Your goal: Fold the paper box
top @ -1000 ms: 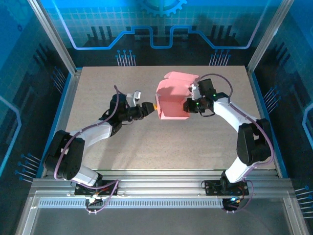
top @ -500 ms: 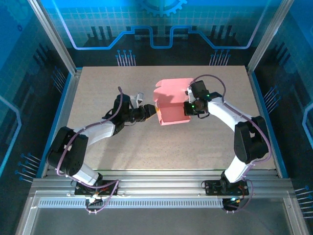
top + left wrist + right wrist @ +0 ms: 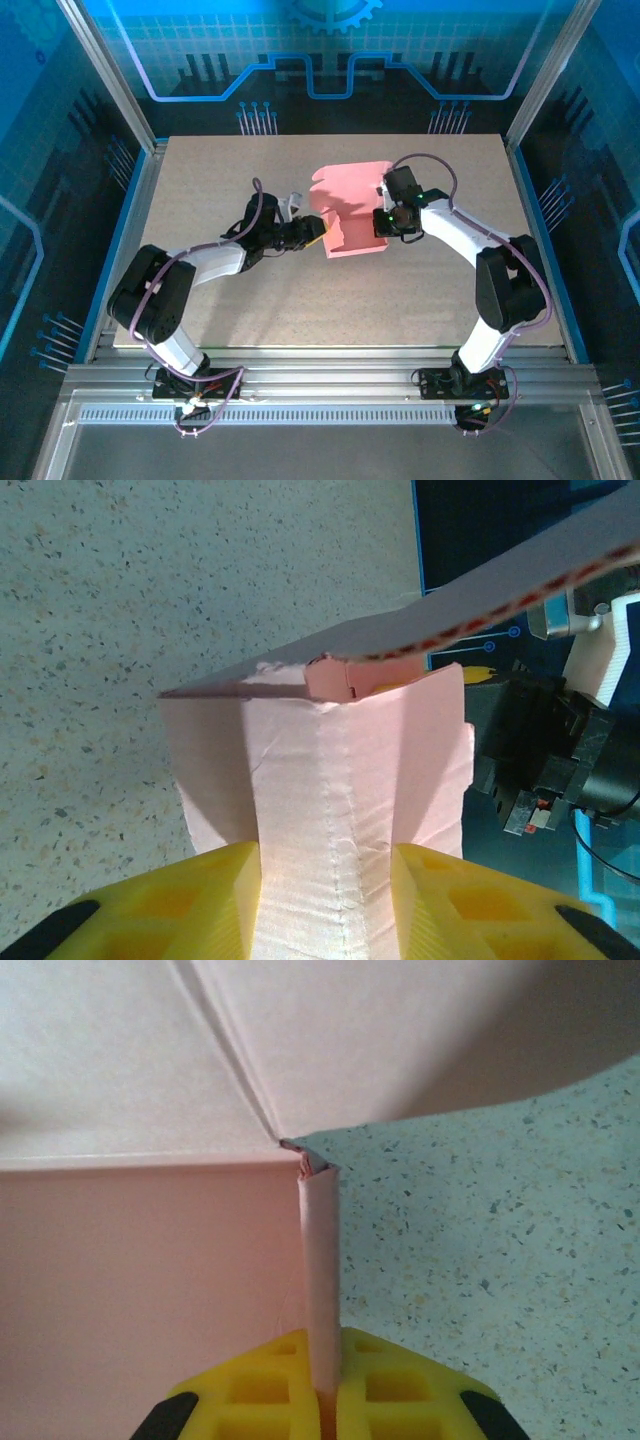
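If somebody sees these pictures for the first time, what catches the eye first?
The pink paper box, half folded, sits between the two arms in the middle of the speckled table. The right gripper pinches a thin flap at its right side; the left gripper has its yellow fingers on both sides of a creased corner at its left.

Your paper box point(image 3: 345, 215) is thin matt pink card; in the left wrist view you can see its creased ridge is faintly fibrous and wrinkled; the fingers of the left gripper point(image 3: 325, 910) and the right gripper point(image 3: 322, 1390) are smooth yellow plastic with a dull sheen; the tabletop point(image 3: 400, 290) looks matt, finely speckled, stone-like; the rails point(image 3: 320, 385) at your near edge are ribbed, satin-finished metal.
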`<state>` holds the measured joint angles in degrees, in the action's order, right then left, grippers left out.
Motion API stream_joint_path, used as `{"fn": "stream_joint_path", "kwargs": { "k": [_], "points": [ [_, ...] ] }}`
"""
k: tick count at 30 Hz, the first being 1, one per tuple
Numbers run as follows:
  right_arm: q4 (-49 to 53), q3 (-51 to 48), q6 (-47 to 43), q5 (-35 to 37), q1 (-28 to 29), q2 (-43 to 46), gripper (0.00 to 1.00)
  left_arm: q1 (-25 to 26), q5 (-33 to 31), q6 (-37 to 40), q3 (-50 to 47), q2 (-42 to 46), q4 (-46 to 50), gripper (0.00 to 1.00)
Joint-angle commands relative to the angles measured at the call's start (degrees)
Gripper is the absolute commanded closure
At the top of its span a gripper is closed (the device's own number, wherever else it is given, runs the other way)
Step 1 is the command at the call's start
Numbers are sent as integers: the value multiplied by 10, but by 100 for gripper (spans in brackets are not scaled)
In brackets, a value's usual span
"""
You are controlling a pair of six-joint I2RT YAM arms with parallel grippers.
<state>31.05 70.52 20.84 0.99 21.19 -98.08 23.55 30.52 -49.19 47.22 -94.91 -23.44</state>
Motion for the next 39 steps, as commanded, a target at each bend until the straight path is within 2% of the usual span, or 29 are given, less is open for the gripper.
{"fn": "stream_joint_path", "kwargs": {
  "k": [1, 4, 15, 25, 32, 39],
  "points": [
    [-14, 3, 33, 4, 18, -8, 100, 11, -15, 1, 20, -13, 22, 62],
    [-17, 0, 42, 16, 28, -9, 100, 12, -25, 2, 24, -21, 34, 65],
    [-16, 6, 59, 57, 57, -21, 100, 26, -69, 35, 52, -40, 114, 66],
    [-35, 7, 90, 66, 81, -40, 100, 60, -184, 107, 102, -58, 256, 66],
    [-45, 11, 96, 53, 81, -51, 100, 88, -274, 146, 125, -75, 315, 68],
    [-60, 10, 110, 35, 81, -62, 100, 108, -317, 153, 147, -104, 337, 68]
  ]
}}
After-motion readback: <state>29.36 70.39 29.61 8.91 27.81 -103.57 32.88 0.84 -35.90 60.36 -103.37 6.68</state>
